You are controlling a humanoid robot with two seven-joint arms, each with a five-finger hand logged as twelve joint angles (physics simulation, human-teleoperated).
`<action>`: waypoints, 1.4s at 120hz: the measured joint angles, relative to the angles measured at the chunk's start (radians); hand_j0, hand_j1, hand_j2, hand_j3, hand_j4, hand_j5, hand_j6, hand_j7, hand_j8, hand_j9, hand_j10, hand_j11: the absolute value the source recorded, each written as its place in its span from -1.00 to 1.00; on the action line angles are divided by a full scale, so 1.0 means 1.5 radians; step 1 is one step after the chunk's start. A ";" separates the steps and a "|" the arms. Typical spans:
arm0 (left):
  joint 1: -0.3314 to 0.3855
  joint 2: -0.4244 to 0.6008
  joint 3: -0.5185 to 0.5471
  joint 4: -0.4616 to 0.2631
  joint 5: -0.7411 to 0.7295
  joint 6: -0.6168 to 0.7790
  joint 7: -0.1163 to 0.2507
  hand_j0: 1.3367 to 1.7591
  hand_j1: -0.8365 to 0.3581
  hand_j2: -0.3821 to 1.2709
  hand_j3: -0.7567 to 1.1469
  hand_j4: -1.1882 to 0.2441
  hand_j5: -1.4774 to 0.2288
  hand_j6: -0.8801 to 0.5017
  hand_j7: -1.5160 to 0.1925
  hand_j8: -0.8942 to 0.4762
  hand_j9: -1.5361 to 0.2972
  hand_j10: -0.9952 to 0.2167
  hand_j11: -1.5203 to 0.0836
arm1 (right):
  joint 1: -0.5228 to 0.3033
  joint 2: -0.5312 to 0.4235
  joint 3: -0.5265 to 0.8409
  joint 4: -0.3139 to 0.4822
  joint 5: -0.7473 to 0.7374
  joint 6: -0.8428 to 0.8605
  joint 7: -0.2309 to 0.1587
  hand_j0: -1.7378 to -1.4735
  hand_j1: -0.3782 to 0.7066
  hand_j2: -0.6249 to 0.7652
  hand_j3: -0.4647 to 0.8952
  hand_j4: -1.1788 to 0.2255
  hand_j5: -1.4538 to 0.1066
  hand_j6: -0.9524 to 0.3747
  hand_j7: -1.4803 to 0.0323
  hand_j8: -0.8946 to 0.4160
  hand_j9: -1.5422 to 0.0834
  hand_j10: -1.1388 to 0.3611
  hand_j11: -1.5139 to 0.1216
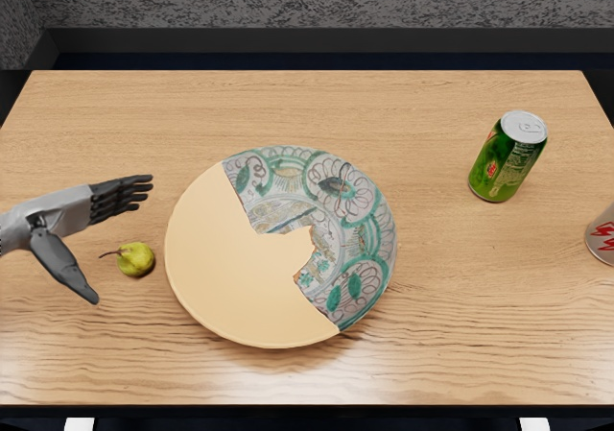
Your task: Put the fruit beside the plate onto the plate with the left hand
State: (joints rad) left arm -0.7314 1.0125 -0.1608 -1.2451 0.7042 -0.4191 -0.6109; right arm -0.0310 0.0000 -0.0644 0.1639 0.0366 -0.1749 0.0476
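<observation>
On the table's left side, the pear (135, 258) lay just beside the plate (219, 270), its stem pointing to the left hand (77, 222), which was open and empty, the fruit slightly nearer me than its fingers (125, 193).

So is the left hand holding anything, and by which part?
Nothing is held. The left hand is open, fingers straight, not touching the pear, which lies on the table beside the plate.

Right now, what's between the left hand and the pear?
Nothing: only bare table separates the left hand from the pear, as the head view shows.
</observation>
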 joint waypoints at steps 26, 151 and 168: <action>-0.002 -0.027 0.023 0.037 -0.007 0.053 0.000 0.52 0.99 -0.53 -0.20 0.65 0.73 0.27 0.77 0.30 0.68 0.64 0.90 | 0.000 0.000 0.000 0.000 0.000 0.000 0.000 -0.40 -0.89 -0.11 -0.32 0.64 0.82 0.40 0.92 0.33 0.86 0.49 0.81; 0.026 -0.041 0.082 -0.005 -0.026 0.254 0.000 0.52 0.44 -0.46 -0.20 0.27 0.31 -0.14 0.35 -0.11 0.28 0.18 0.45 | 0.000 0.000 0.000 0.000 0.000 0.000 0.000 -0.40 -0.89 -0.11 -0.32 0.64 0.82 0.40 0.92 0.33 0.86 0.49 0.81; 0.038 -0.037 0.082 -0.005 -0.036 0.254 0.000 0.52 0.43 -0.46 -0.20 0.26 0.30 -0.14 0.35 -0.11 0.28 0.17 0.44 | 0.000 0.000 0.000 0.000 0.000 0.000 0.000 -0.40 -0.89 -0.11 -0.32 0.64 0.82 0.40 0.92 0.33 0.86 0.49 0.81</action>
State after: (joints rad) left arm -0.6737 0.9568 -0.0380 -1.2530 0.6502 -0.0379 -0.6109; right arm -0.0311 0.0000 -0.0644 0.1640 0.0365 -0.1749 0.0476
